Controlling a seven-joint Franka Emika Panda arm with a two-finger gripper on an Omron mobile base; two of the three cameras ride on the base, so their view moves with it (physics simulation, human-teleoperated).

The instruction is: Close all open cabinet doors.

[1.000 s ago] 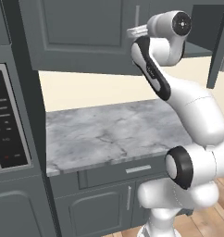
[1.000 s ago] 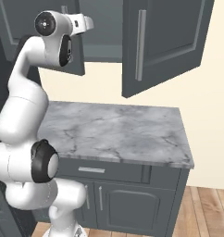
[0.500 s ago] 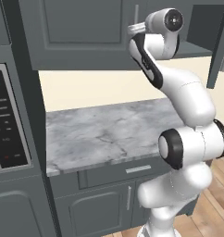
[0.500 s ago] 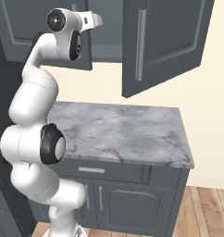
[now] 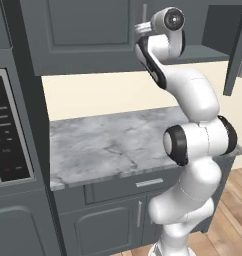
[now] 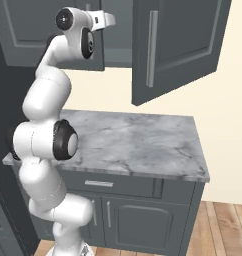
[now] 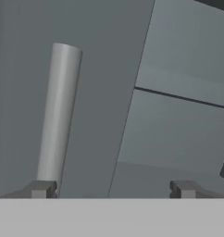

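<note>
cabinet door (image 6: 180, 47) ajar | gripper (image 7: 113, 189) spread, tips cropped | contact unclear

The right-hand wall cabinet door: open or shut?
Open. The right-hand door swings out over the counter, its bar handle facing outward.

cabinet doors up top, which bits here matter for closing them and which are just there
For the job:
- open cabinet door, swung out over the counter
- its silver bar handle
- partly open cabinet door beside the hand
- gripper, jaws apart, by that door's handle

Just there:
- marble counter
- drawer front
- base-cabinet doors
- microwave panel
</note>
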